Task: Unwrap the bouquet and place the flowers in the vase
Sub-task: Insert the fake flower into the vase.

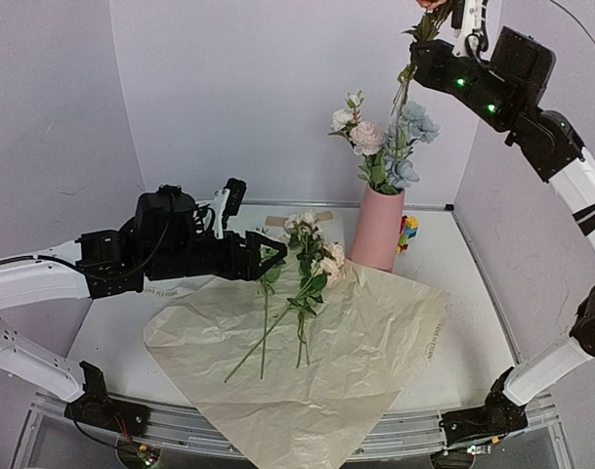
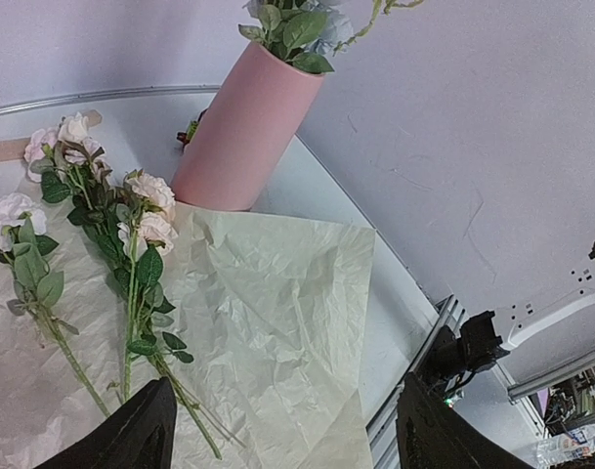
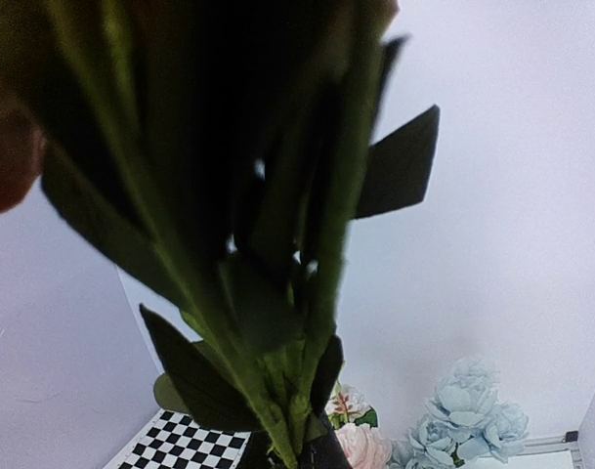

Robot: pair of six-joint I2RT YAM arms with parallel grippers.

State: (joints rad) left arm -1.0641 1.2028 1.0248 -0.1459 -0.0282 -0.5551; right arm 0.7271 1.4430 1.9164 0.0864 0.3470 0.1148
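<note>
While looking down from above, counted one pink vase, upright toward the back right of the surface, just past the far corner of one large sheet of crinkled paper spread flat. Counted at least five blooms in that vase: white and pale pink on one side, blue on the other, with green leaves below them.

Counted three loose flower stems lying on the paper, heads toward the back, cut ends toward the near edge. Noted several small cream and pink heads on each, too bunched to number exactly. Lying near the vase but not touching it.

Counted two arms and two pincers. Found the left pincer low over the far left part of the paper, just beside the leaves of the leftmost loose stem. Saw its fingers standing wide apart in the left wrist view, with paper and cut stem ends showing between them.

Found the right pincer high above the vase, clamped together on a bunch of leafy stems that hangs down toward the blue blooms. Cannot tell whether its lower tip touches them.

Also noted one small cluster of colourful blocks right beside the vase, number unclear, and one tan strip flat on the surface behind the loose stems.
</note>
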